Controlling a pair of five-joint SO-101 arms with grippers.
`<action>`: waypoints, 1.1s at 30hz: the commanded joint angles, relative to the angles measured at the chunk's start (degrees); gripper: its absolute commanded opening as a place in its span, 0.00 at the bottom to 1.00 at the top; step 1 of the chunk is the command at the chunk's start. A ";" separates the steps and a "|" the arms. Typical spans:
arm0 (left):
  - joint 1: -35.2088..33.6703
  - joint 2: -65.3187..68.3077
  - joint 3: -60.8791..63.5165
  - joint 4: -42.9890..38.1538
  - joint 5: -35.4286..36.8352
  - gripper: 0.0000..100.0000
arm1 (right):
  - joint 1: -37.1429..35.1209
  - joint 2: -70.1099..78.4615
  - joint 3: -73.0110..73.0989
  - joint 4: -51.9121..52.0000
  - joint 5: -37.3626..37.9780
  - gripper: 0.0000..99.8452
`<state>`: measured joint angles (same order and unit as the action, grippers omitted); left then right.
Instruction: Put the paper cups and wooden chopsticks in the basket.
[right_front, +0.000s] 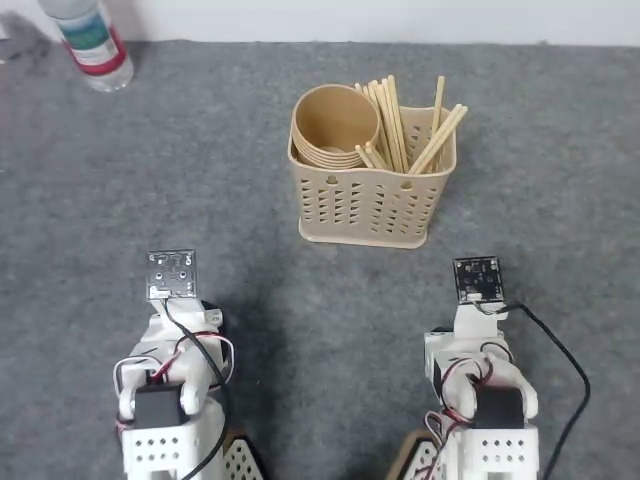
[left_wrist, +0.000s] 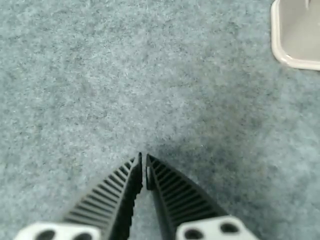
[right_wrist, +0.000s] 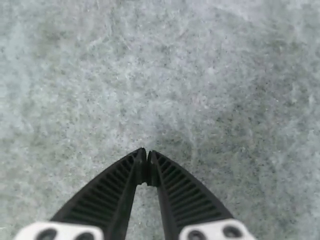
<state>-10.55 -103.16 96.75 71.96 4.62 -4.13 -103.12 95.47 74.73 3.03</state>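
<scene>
A beige slotted basket (right_front: 375, 205) stands at the table's middle back. Inside it sits a stack of brown paper cups (right_front: 334, 125) on the left, with several wooden chopsticks (right_front: 405, 125) leaning upright on the right. Both arms rest near the front edge, well short of the basket. My left gripper (left_wrist: 143, 161) is shut with nothing in it, tips just above the grey felt. My right gripper (right_wrist: 146, 155) is shut and empty as well, over bare felt. A corner of the basket's base (left_wrist: 295, 35) appears in the left wrist view.
A clear plastic bottle (right_front: 90, 40) with a red and teal label stands at the back left. Grey felt (right_front: 200, 170) covers the table. A black cable (right_front: 565, 370) trails from the right arm.
</scene>
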 joint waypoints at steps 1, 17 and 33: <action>-0.09 -0.97 -0.31 0.35 -0.44 0.01 | -0.13 -0.66 0.97 0.31 1.14 0.01; -0.09 -0.97 -0.31 0.35 -0.44 0.01 | 5.67 -0.75 0.97 -0.04 -6.24 0.01; -0.09 -0.97 -0.31 0.35 -0.44 0.01 | 5.76 -0.75 0.97 -0.13 -6.33 0.01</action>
<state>-10.55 -103.16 96.75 71.96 4.62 1.05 -103.12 95.47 74.73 -2.77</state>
